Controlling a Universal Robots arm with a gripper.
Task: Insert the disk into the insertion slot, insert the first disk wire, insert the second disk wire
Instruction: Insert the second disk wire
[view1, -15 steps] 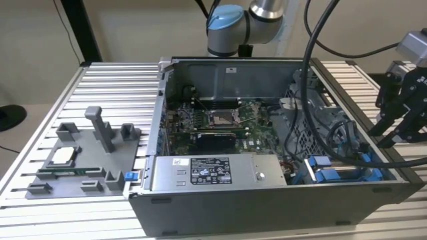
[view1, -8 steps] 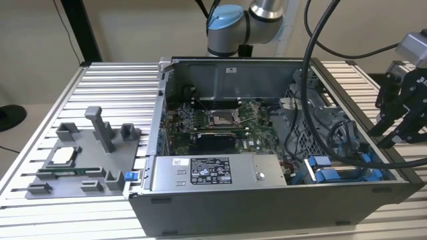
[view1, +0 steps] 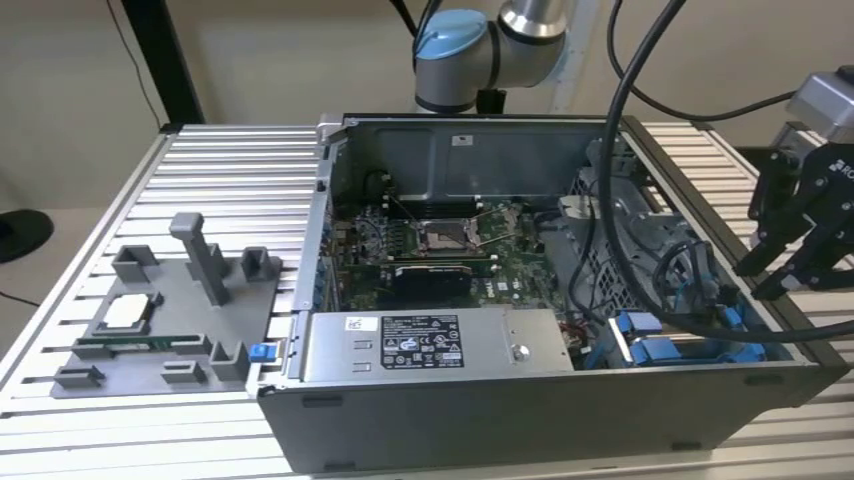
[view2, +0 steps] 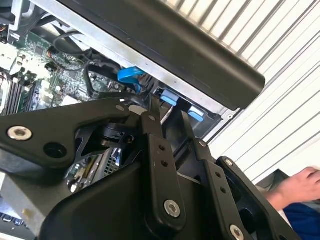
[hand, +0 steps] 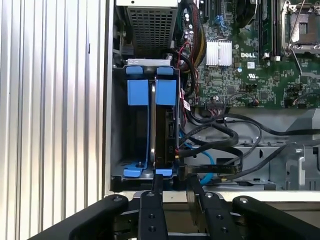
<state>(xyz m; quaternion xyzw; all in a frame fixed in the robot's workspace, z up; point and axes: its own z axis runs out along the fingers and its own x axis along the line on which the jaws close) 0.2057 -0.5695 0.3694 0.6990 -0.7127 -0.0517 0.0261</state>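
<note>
While my gripper (hand: 174, 181) hangs open, empty, by case (view1: 534, 420) at exterior view's right, disk (hand: 163, 135) stands in insertion slot (hand: 119, 125), black cables (hand: 222, 127) crowding beside.

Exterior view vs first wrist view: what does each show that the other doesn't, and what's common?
Exterior view adds: the grey fixture plate on the table at the exterior view's left, and the arm's blue-capped joint behind the case.
First wrist view adds: a straight look into the slot, where the disk stands on edge, black cables beside it.
Shared: the CPU socket and the open, empty gripper at the slot's end of the case.
</note>
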